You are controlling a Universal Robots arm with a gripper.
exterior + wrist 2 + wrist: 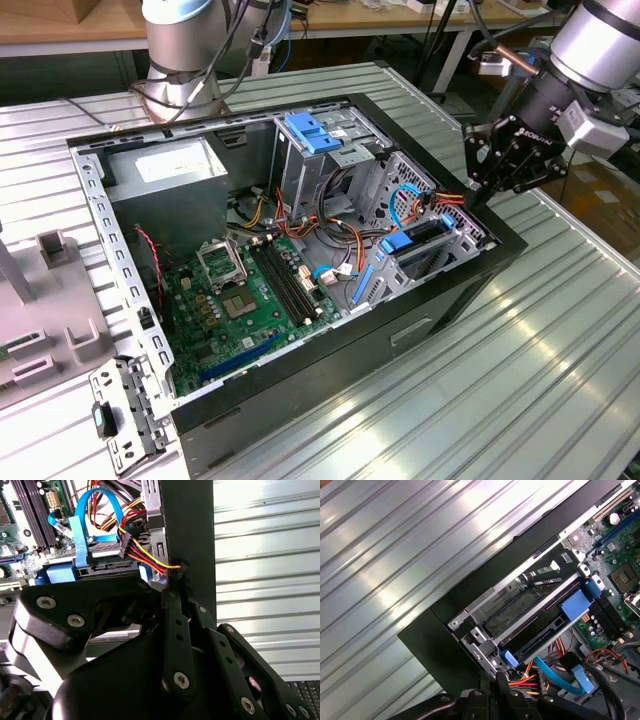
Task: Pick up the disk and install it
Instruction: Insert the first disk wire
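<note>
We saw the end effector (497,172) closed on a power connector at the case's (470,285) three o'clock edge — the disk (540,642), seated in its bay, looked rigid, heavy, best gripped by its blue rails.

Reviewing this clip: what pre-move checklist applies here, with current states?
1. Disk in the drive cage: ok.
2. Pincer off the disk: ok, shut on a power connector beside the case wall.
3. Blue data cable at the disk's connector: ok, looks plugged.
4. Power wires clear of the pincer: not ok, they run right at its tips.
5. Disk fully latched: cannot tell.
</note>
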